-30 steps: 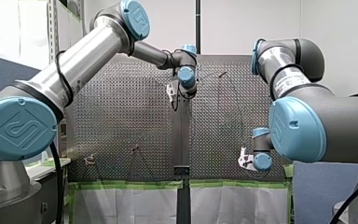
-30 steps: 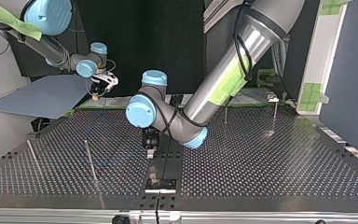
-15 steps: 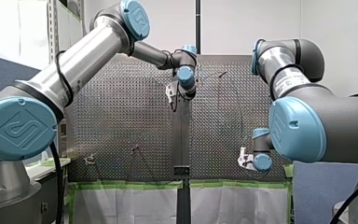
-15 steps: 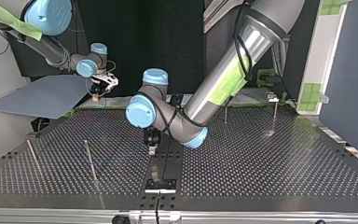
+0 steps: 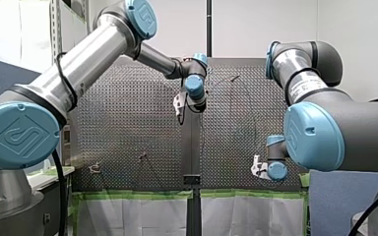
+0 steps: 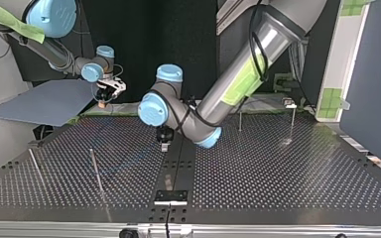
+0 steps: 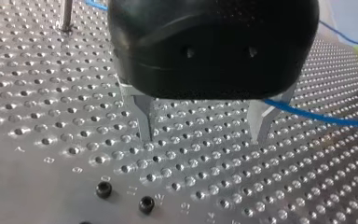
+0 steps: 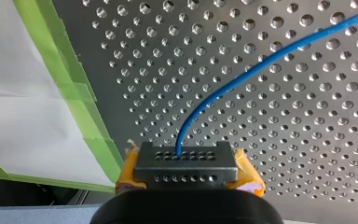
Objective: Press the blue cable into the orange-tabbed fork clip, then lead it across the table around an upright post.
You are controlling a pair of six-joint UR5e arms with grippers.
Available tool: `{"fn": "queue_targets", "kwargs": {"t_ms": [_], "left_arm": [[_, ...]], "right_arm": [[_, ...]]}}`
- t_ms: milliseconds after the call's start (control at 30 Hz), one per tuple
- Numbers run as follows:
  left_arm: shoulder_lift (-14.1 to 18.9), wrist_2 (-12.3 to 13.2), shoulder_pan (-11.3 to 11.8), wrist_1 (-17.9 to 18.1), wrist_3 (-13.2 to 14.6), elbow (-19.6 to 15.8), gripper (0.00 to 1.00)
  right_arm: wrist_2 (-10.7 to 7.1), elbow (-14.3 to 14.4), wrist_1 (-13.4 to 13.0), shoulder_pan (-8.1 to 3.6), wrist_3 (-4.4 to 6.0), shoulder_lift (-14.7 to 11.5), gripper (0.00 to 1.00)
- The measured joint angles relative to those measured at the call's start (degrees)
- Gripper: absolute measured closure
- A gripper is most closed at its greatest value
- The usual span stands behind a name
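Front view. Shows my left gripper (image 5: 179, 104) hanging near twelve o'clock of the perforated table (image 5: 128, 132), on the arm that enters from nine o'clock. Puts my right gripper (image 5: 259, 169) near five o'clock of the table, close above the green tape (image 5: 128, 195) along its edge. Keeps the two grippers well apart.

Top view. Places my left gripper (image 6: 164, 145) pointing down over the table's middle strip, toward twelve o'clock from the black plate (image 6: 170, 197) at the table's six-o'clock edge. Sets my right gripper (image 6: 105, 99) out at ten o'clock, raised past the table's edge, with a yellow pad showing at its tip. Catches the blue cable (image 6: 123, 167) only as a faint curve on the table between the left gripper and the upright post (image 6: 95, 171) at eight o'clock. Shows another post (image 6: 34, 166) beside that one and two more posts (image 6: 239, 121) toward two o'clock.

Left wrist view. Finds the metal fingers (image 7: 142, 119) spread wide with nothing between them, tips close over the holes of the table (image 7: 51, 93). Runs the blue cable (image 7: 317, 116) past the outer side of one finger, off toward three o'clock. Shows one post (image 7: 66, 14) toward eleven o'clock of the gripper and two black screws (image 7: 103, 189) toward seven o'clock.

Right wrist view. Shows my right gripper (image 8: 186, 161) clamped on the blue cable (image 8: 242, 77), orange-yellow pads on either side. Sends the cable out from between the fingers toward one o'clock, curving over the table. Lays the green tape (image 8: 70, 79) toward ten o'clock.
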Motion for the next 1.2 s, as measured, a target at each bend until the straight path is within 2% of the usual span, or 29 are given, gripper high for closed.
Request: {"fn": "queue_targets", "kwargs": {"t_ms": [333, 500, 767, 967, 1100, 1200], "left_arm": [[4.22, 0.44, -1.05, -0.55, -0.08, -1.23, 0.01], [4.70, 0.87, -1.94, -1.36, -0.07, -1.24, 0.01], [5.48, 3.45, -3.13, -1.74, -0.18, -1.25, 0.01], [6.74, 3.87, -3.37, -1.90, -0.56, -1.26, 0.01], [7.01, 4.15, -3.37, -2.30, -1.38, -1.26, 0.01], [7.04, 5.30, -3.36, -2.42, -2.77, -1.26, 0.01]], "right_arm": [[0.00, 0.00, 0.02, 0.00, -0.07, 0.06, 1.00], [0.00, -0.01, 0.07, 0.00, -0.07, 0.08, 1.00], [0.00, 0.01, 0.11, 0.00, -0.07, 0.09, 1.00], [0.00, 0.00, 0.14, 0.00, -0.10, 0.09, 1.00], [-0.01, -0.01, 0.18, 0.00, -0.09, 0.09, 1.00], [-0.02, -0.01, 0.19, 0.00, -0.08, 0.09, 1.00]]}}
